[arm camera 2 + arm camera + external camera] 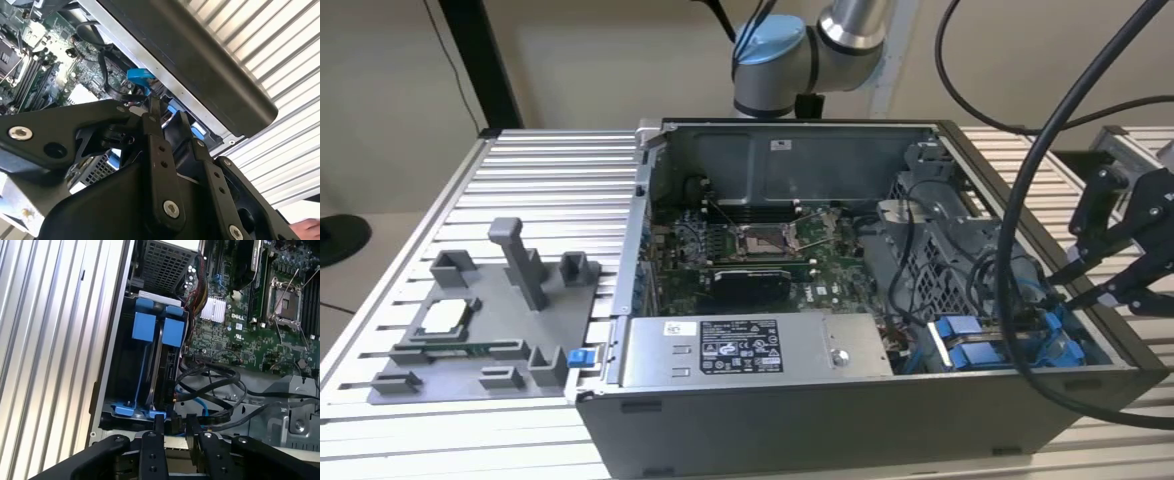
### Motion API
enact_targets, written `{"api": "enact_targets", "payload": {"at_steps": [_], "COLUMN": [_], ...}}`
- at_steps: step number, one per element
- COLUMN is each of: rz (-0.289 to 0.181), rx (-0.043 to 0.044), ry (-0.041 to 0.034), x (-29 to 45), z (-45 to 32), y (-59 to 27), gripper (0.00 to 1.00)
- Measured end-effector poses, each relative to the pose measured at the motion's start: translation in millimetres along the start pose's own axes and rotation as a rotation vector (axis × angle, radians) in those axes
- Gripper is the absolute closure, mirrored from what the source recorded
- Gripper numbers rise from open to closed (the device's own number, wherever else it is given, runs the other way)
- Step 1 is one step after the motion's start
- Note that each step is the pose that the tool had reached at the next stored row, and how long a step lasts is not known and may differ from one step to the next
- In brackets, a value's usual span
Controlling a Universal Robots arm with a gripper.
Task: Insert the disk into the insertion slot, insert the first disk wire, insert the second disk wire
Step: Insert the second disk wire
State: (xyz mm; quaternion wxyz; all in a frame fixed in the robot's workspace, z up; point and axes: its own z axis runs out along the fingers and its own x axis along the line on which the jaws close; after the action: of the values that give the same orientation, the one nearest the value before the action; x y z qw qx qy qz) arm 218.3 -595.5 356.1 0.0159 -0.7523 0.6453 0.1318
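Here we see our gripper [175, 418] hovering near the blue-framed disk [146, 327] and black cables [212, 372] inside the computer case [854, 420]; it grips nothing.

In the exterior view, a ribbed silver table [547, 190] carries a dark grey computer case [854, 430]. Inside it are a green motherboard [761, 250] and a pale grey power supply [854, 350] with a black-and-white sticker [740, 346]. In the first wrist view, the insertion slot's tabs [150, 327] are bright blue, the cables [210, 375] black, and the gripper [175, 422] matt black.
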Motion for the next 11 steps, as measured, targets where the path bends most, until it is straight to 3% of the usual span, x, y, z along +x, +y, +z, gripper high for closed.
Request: {"api": "enact_targets", "payload": {"at_steps": [7,8,11], "rz": [0.002,0.003,0.002], "rx": [-0.0164,-0.0186,-0.023], "ry": [-0.0092,-0.0105,-0.0172], "x": [1.3,1.5,2.0], "z": [5.3,6.1,7.7], "y": [-1.7,-1.9,-2.2], "gripper": [0.0,1.0,1.0]}}
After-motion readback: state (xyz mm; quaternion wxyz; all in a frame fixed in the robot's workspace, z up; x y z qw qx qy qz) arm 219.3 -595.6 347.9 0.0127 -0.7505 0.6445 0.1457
